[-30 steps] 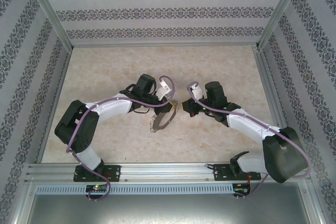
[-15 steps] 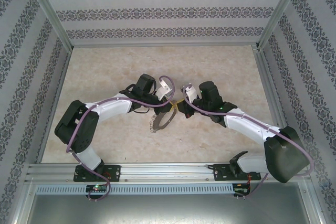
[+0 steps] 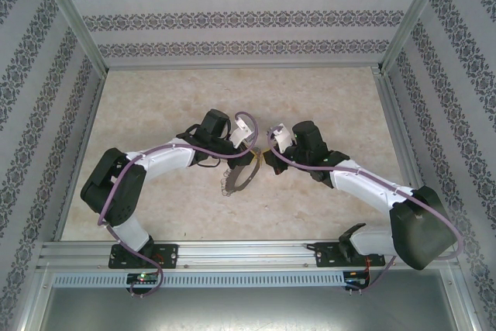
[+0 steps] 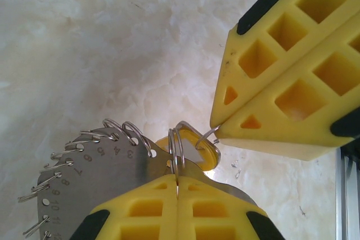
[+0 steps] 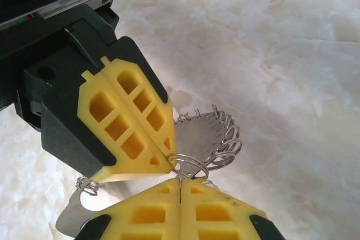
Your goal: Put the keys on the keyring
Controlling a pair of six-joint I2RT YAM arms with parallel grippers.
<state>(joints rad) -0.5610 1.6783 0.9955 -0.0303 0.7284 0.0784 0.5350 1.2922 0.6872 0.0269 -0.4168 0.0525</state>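
Plainly the left fingers (image 4: 169, 196), yellow latticed blocks, are pressed together with no gap, clamping a small silvery wire loop (image 4: 176, 149) at the rim of the keyring (image 4: 107, 167), a large flat silvery ring stamped with numbers and fringed along part of its rim with such loops; the right fingers (image 5: 190, 190), the same yellow blocks, are likewise shut tip to tip, and seem to pinch the thin grey end of the key (image 4: 201, 154), a tiny thing with a yellow-gold head that hangs just beside the clamped loop; I cannot tell whether it has entered the loop's coil; the two pairs of fingertips meet almost nose to nose over the pale marbled surface (image 3: 194, 98), the rest of the keyring spreading out from the left pair; judged from this, the threading step is in hand and not finished; the next move calls for a fine push and twist of the key along the loop's split, against a rigid left hold, since a slip would drop the key.
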